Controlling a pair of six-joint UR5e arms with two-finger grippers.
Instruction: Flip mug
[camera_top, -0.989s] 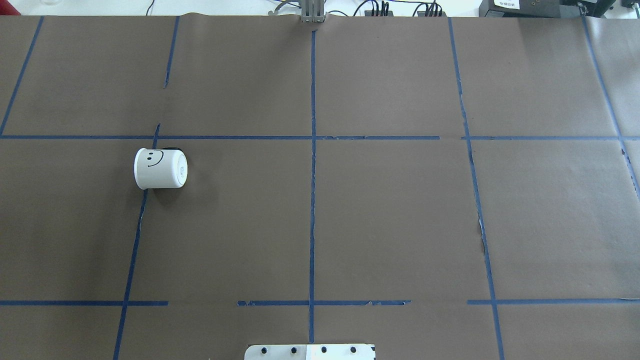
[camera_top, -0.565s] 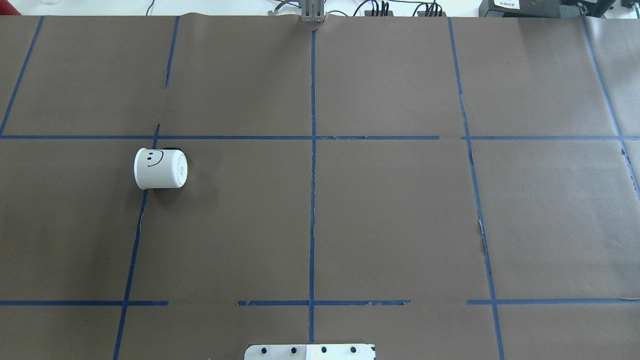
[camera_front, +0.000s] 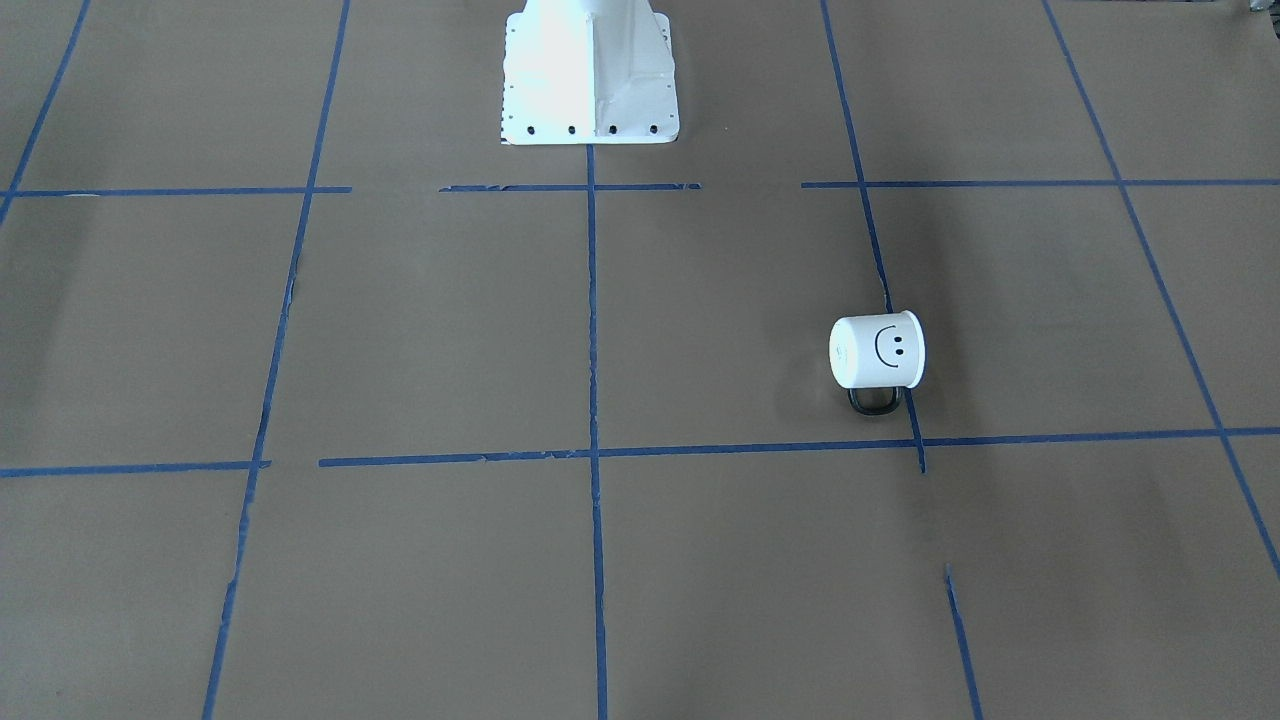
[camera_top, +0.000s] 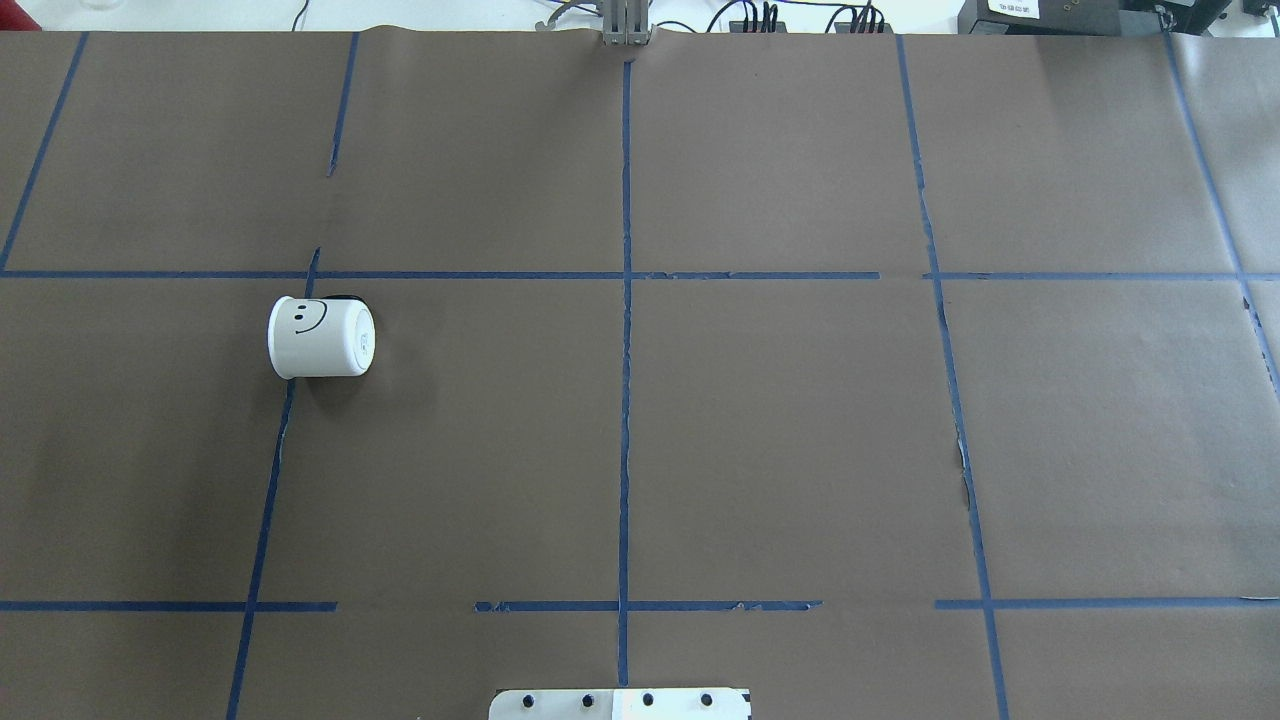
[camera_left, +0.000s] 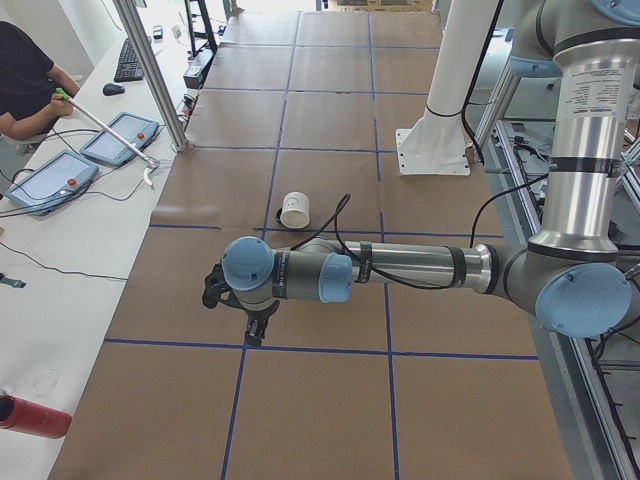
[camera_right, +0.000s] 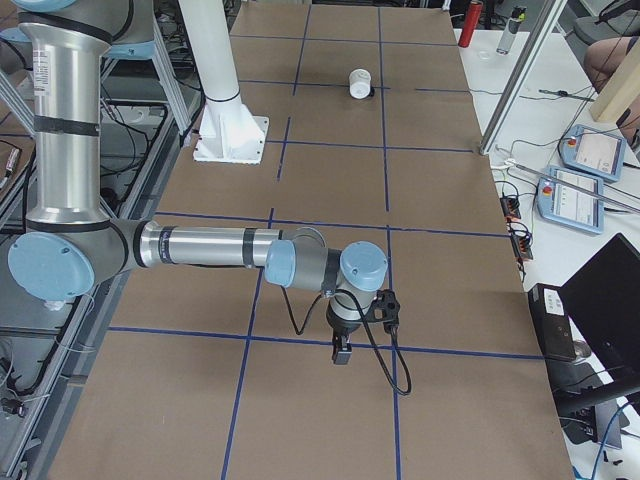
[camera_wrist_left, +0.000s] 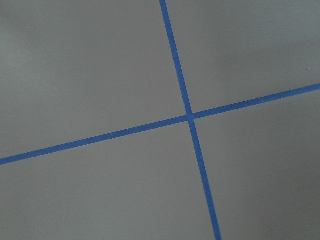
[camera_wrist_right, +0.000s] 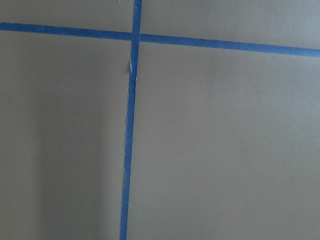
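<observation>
The mug (camera_top: 320, 337) is white with a black smiley face and lies on its side on the brown paper, on the robot's left half. Its base points toward the table's middle and its dark handle (camera_front: 874, 401) points away from the robot. It also shows in the front view (camera_front: 877, 351), the left view (camera_left: 295, 209) and the right view (camera_right: 360, 82). The left gripper (camera_left: 254, 335) hangs over a tape crossing, well short of the mug. The right gripper (camera_right: 341, 354) hangs far from it at the other end. Both are open.
The white robot pedestal (camera_front: 588, 75) stands at the table's robot-side edge. Blue tape lines grid the brown paper (camera_top: 800, 430). An operator's side table holds teach pendants (camera_left: 45, 180), and a red bottle (camera_left: 30, 415) stands there. An aluminium post (camera_left: 150, 75) rises at the table edge.
</observation>
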